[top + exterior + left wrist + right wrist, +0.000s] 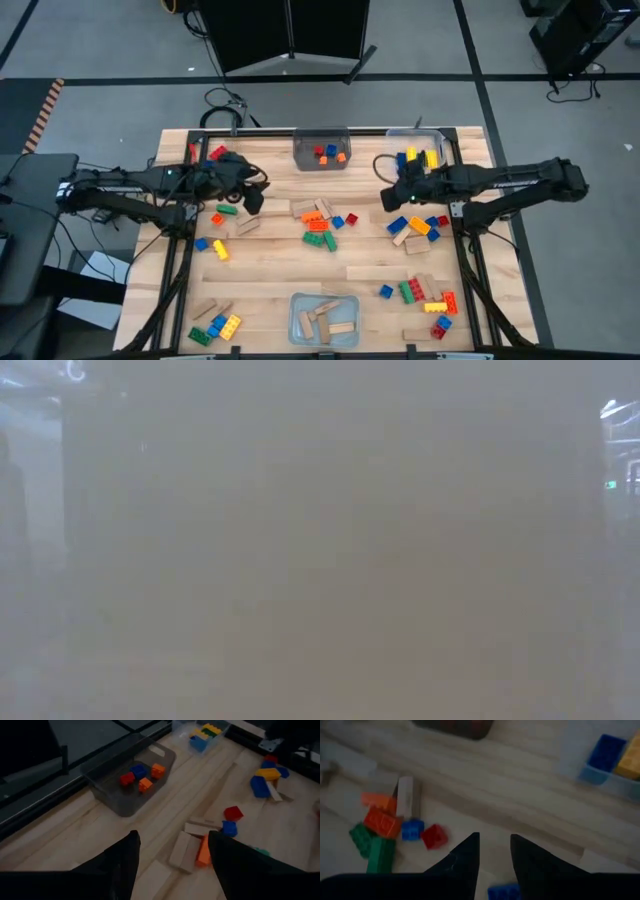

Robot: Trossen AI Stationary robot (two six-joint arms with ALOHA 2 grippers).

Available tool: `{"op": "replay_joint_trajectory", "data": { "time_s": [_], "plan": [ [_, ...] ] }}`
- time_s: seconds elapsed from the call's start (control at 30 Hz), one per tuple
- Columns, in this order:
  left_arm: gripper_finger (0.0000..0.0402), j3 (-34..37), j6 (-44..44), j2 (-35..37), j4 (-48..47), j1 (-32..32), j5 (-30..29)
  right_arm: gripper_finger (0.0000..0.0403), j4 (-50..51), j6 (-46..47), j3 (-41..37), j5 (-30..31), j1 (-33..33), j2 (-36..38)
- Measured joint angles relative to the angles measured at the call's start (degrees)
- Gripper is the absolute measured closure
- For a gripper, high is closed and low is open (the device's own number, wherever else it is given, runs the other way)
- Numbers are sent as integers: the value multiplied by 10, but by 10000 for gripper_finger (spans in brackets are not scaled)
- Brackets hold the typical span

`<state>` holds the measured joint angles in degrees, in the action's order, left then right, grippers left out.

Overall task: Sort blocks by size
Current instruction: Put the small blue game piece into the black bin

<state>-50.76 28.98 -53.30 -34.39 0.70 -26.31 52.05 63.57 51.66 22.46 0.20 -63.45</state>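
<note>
Studded bricks and tan wooden blocks lie scattered flat on the wooden table (270,290): a middle cluster (320,225), a right group (420,225), and more at the near right (425,295) and near left (215,325). My left gripper (252,198) hangs open above the table's far left. In its wrist view my left gripper (173,834) is over two wooden blocks (182,852) and an orange brick (204,851). My right gripper (392,197) hovers at the far right. In its wrist view my right gripper (494,836) shows a narrow gap with nothing in it, near a red brick (435,836).
A dark bin (322,150) at the far middle holds small red, blue and orange bricks. A clear bin (420,150) at the far right holds yellow, blue and green bricks. A bin (323,318) at the near middle holds wooden blocks. The low view shows only haze.
</note>
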Motion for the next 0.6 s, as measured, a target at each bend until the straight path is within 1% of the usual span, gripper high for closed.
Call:
{"op": "replay_joint_trajectory", "data": {
  "time_s": [0.13, 0.27, 0.37, 0.47, 0.6],
  "plan": [
    [161, 0, 15, 0, 1, -27, -8, 279, -4, -1, 0, 0, 31, -6],
    [161, 0, 30, 0, -13, -47, -8, 279, -31, -14, 0, 4, 44, -20],
    [161, 0, 30, 0, -47, -63, -7, 279, -91, -91, 0, 5, 46, -43],
    [161, 0, 46, 0, -75, -73, 11, 279, -179, -179, 0, -1, 46, -74],
    [161, 0, 63, 0, -69, -76, 56, 265, -291, -297, 0, -48, 46, -120]
  ]
}}
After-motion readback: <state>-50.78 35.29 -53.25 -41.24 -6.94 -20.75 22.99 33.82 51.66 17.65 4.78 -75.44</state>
